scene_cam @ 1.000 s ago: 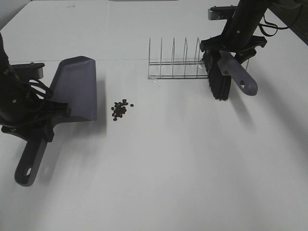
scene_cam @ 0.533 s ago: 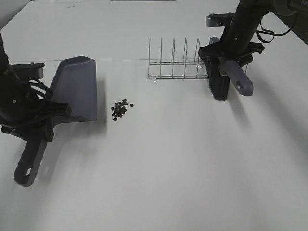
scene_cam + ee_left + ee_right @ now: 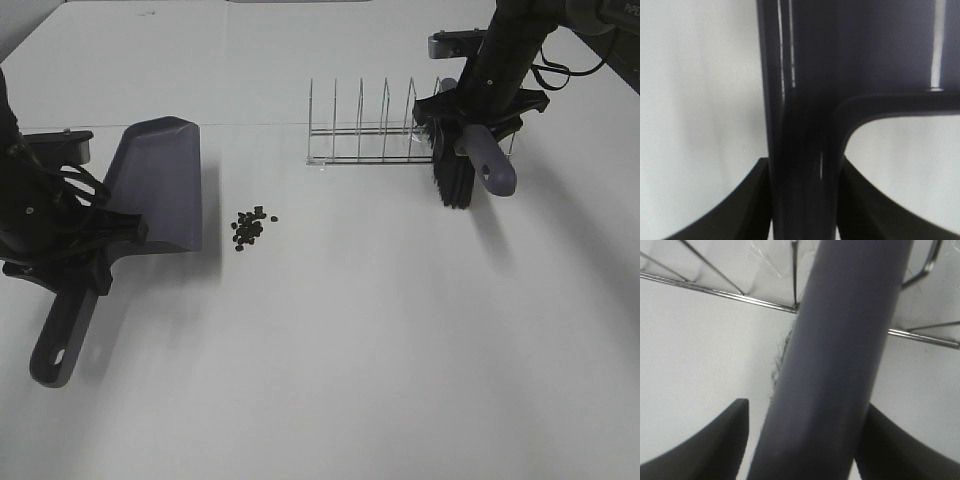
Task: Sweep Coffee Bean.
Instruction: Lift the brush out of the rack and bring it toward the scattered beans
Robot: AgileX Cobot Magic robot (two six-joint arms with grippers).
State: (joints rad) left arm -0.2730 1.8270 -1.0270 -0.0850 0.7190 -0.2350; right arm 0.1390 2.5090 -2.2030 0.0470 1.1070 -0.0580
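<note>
The coffee bean [image 3: 250, 228] cluster, tiny and dark, lies on the white table just right of the grey dustpan [image 3: 160, 185]. My left gripper [image 3: 85, 260] is shut on the dustpan's handle [image 3: 800, 150], with the blade resting flat. At the back right, a black-bristled brush [image 3: 455, 182] stands at the right end of a wire rack [image 3: 365, 130]. My right gripper [image 3: 478, 115] straddles the grey brush handle [image 3: 840, 365]. One of its fingers [image 3: 715, 445] still shows a thin gap to the handle, and the other finger [image 3: 895, 450] is against it.
The wire rack stands on the table behind and right of the beans. A table seam [image 3: 250, 124] runs across behind the dustpan. White tabletop [image 3: 380, 330] stretches between the beans and the near edge.
The right gripper's jaws have narrowed around the brush handle, and the brush has tipped slightly back toward the rack. The left arm and dustpan have not moved.
</note>
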